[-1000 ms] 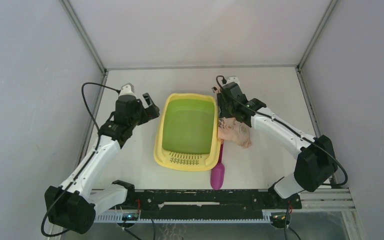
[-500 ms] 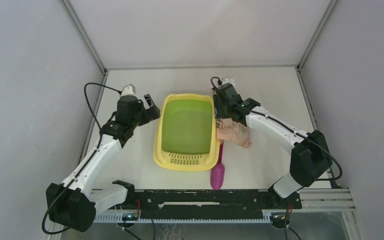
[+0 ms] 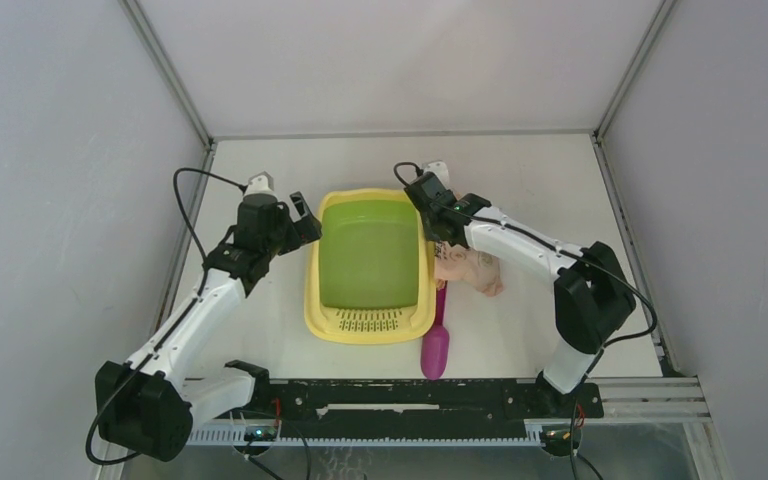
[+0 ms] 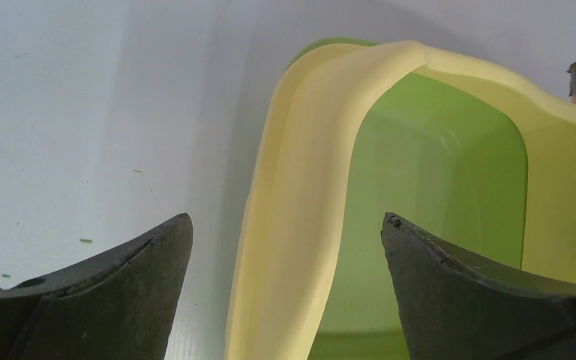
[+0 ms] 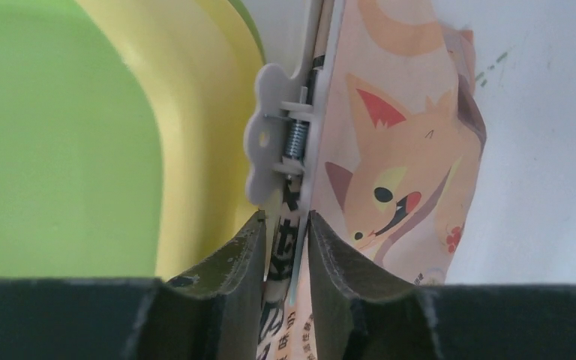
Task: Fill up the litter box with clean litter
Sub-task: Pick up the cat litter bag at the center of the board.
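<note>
Two arms are engaged at once. The left gripper (image 4: 285, 221) is held wide apart, its dark fingers astride the yellow left rim of the litter box (image 3: 314, 290), with no contact that can be seen. The right gripper (image 5: 286, 221) is pinched together on the upper edge of the printed bag (image 5: 397, 172), just below a grey spring clip (image 5: 266, 142) that appears to be fastened along that edge.

Taking hold of the bag is judged to be the step in hand; nothing has been poured. The green basin (image 3: 370, 255) is seen bare. Clean litter (image 4: 84, 241) is made out only as a few faint dark specks on the table (image 3: 520, 180) beside the left fingers, and the bulk is presumed to be inside the bag.

The litter box is placed mid-table between the arms, its slotted grille (image 3: 372, 318) toward the bases. The bag is laid just beside its right wall, and a magenta scoop (image 3: 435, 345) lies near the box's near right corner.

For the next move the bag would need to be lifted clear, carried over the basin and tipped. The clip looks likely to bar the mouth, so it would have to be dealt with first. The box could be steadied if the left fingers were brought together on the rim.

The box is smooth, glossy moulded plastic with rounded corners and a thick rolled lip. The bag is thin, creased film, flat and limp, so sagging and shifting contents are to be expected once it is raised.
</note>
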Controlling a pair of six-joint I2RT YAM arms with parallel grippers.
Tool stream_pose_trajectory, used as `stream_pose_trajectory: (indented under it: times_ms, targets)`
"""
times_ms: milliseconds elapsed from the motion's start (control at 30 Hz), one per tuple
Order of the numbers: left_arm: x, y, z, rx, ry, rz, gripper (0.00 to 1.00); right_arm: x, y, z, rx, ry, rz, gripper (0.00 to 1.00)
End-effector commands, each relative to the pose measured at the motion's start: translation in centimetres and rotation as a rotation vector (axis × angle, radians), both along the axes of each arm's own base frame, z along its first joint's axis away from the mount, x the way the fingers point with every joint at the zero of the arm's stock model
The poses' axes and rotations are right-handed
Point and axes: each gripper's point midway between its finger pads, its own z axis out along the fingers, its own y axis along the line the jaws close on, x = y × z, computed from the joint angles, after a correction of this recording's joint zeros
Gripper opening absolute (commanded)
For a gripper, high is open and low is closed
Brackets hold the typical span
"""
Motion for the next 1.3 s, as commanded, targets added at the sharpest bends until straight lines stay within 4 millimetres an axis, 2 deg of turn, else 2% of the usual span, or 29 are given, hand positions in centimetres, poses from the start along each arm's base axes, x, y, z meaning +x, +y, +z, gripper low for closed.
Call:
stream_pose_trajectory:
  times_ms: [0,100,267,400,533,667,800,900,933,1100,1267]
  targets:
    - [0.3,-0.1,-0.3,-0.016,-0.013,-0.001,1.0,0.4,-2.4,0.3,-0.123,-0.016,-0.072,0.31]
    - [-0.1,0.0,-0.8,-0.012,-0.004,0.001,1.0,0.2,-3.8,0.5,-0.163,-0.018,-0.111,0.18]
    - [-1.7,0.3,-1.6,0.001,0.036,0.003,0.99,0.0,-5.4,1.8,-0.163,-0.041,-0.138,0.06]
    - [-4.1,-0.4,-0.5,0.022,0.028,-0.017,1.0,-0.1,-6.7,2.8,-0.126,-0.049,-0.155,0.0]
    - [-6.9,-1.8,1.1,0.014,0.012,-0.056,1.0,-0.1,-7.8,3.2,-0.097,-0.049,-0.163,0.0]
    - [-9.8,-2.6,1.1,-0.009,0.057,-0.067,1.0,-0.3,-8.8,3.3,-0.069,-0.049,-0.17,0.0]
    - [-12.8,-5.9,0.9,-0.093,0.088,-0.163,0.95,-0.4,-9.6,2.9,-0.046,-0.036,-0.177,0.0]
    - [-15.2,-8.3,0.5,-0.102,0.126,-0.231,0.96,-0.3,-10.1,2.9,-0.028,-0.03,-0.183,0.0]
    - [-16.1,-9.2,0.2,-0.099,0.144,-0.261,0.99,-0.3,-10.1,3.0,-0.019,-0.03,-0.183,0.0]
    - [-20.3,-13.2,-0.6,-0.115,0.218,-0.358,1.0,-0.2,-10.3,3.2,0.006,-0.028,-0.19,0.0]
    - [-23.2,-15.5,-2.6,-0.112,0.285,-0.398,1.0,-0.3,-10.4,3.1,0.032,-0.021,-0.195,0.0]
